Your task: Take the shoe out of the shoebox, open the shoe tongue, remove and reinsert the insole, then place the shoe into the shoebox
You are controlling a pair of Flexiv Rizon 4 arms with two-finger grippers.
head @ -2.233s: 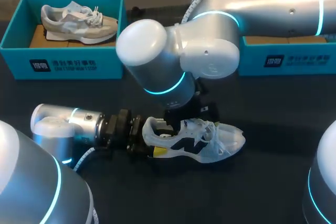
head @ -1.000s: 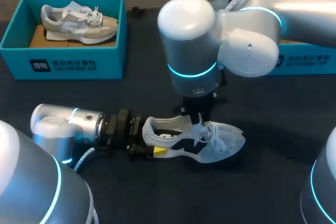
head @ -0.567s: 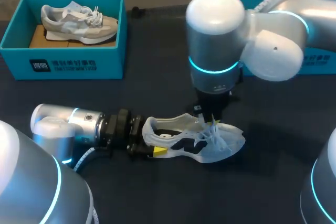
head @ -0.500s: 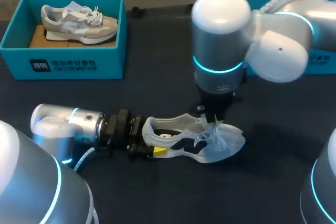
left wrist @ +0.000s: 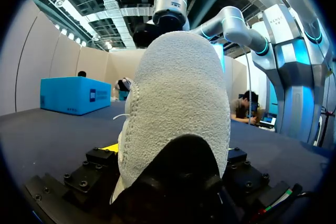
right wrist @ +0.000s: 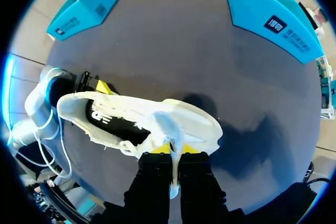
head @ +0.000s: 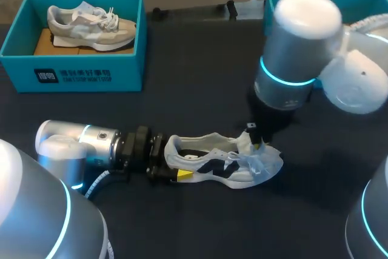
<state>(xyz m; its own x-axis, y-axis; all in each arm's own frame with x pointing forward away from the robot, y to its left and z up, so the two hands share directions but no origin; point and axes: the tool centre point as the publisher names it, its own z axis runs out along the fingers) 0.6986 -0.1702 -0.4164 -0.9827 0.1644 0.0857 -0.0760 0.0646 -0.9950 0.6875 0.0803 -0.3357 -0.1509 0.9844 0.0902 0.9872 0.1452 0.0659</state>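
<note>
Right wrist view shows my right end effector (right wrist: 174, 149) pinched narrow on the pale fabric tongue (right wrist: 164, 125) of the white and black mesh sneaker (right wrist: 118, 116), the yellow tips nearly meeting with the flap between them. To open it well, I judge I should draw the tongue up and toward the toe in a slow arc, not straight out, so the laces slacken rather than drag the whole shoe along. The sneaker lies on the dark table (head: 200, 77), toe toward my right arm. My left end effector (head: 173, 165) clamps the heel from both sides as an anchor; that grip must be firm against the pull.
</note>
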